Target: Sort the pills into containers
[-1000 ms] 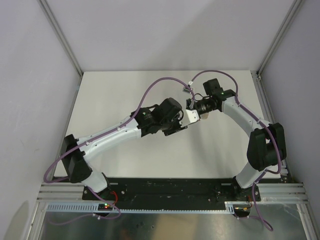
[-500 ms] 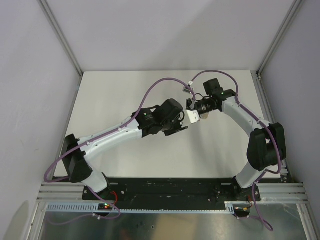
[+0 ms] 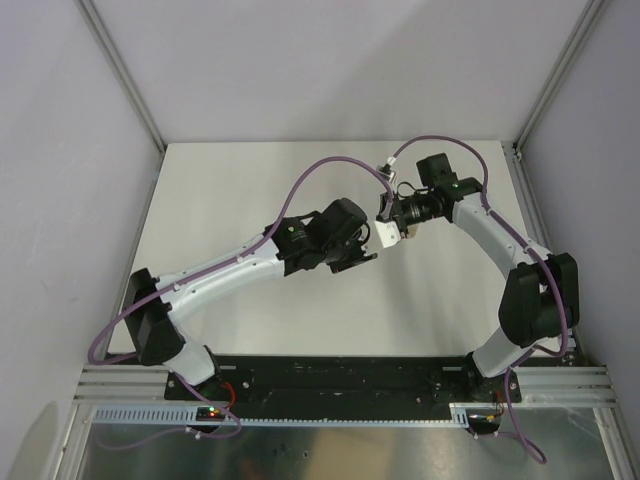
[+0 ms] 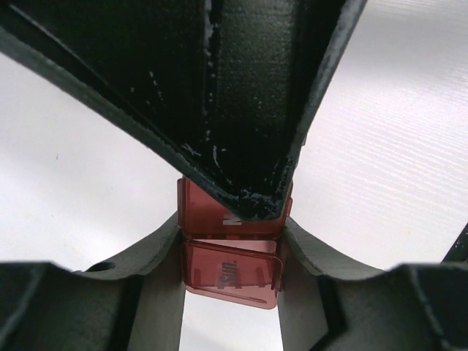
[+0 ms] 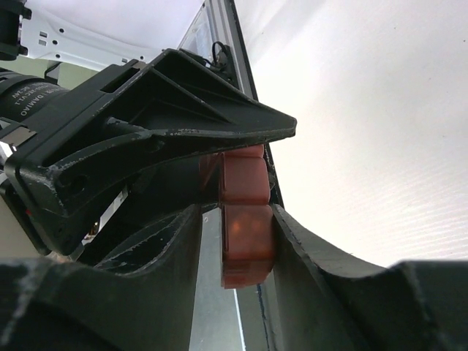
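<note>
The containers [image 4: 230, 267] are one translucent dark red strip held in the air over the middle of the table. My left gripper [image 4: 230, 241] is shut on it, pinching its two sides. In the right wrist view the containers [image 5: 247, 241] lie against one finger of my right gripper [image 5: 234, 219], and a gap shows at the other finger, so that gripper is open. From above, the left gripper [image 3: 362, 256] and right gripper [image 3: 385, 235] meet tip to tip and hide the strip. I cannot make out any pills.
The white table [image 3: 230, 190] is boxed in by pale walls and aluminium posts [image 3: 120, 75]. Purple cables [image 3: 300, 190] loop above both arms. A black rail [image 3: 330, 375] at the near edge carries the arm bases.
The right gripper's jaws have widened off the strip, and the right arm has shifted slightly back and to the right. The left arm holds still, its grip unchanged.
</note>
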`<state>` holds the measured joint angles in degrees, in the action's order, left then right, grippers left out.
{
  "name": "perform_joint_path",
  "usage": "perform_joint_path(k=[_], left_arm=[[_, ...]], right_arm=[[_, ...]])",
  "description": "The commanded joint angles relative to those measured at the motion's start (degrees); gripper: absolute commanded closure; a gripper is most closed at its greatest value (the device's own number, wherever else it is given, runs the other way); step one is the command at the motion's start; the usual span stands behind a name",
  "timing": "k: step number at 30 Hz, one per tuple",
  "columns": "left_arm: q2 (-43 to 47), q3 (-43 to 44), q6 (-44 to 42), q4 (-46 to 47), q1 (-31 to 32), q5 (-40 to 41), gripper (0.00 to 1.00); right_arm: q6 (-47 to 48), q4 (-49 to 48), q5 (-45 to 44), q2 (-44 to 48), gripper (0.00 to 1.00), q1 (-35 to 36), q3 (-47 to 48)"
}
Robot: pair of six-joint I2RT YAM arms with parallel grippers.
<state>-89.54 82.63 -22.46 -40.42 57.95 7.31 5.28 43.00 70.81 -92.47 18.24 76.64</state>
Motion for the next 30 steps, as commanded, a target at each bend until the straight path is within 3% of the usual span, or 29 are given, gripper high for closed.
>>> perform_joint_path(k=[1,20,28,30], left_arm=[[1.8,0.4,0.4,0.8,0.4,-0.1,1.0],[1.9,0.6,-0.2,0.9,0.2,2.0,1.0],[1.7,0.6,-0.4,0.9,0.3,2.3,1.0],[1.6,0.7,-0.4,0.9,0.2,2.2,1.0]], right_arm=[[2.0,1.2,0.8,1.9,0.56,-0.3,2.3],[7.0,5.7,1.4,1.6,0.54,0.1,1.8],[8.5,7.0,1.3,1.5,0.59,0.4,1.8],[8.7,7.1,1.2,1.4,0.66,0.5,1.8]])
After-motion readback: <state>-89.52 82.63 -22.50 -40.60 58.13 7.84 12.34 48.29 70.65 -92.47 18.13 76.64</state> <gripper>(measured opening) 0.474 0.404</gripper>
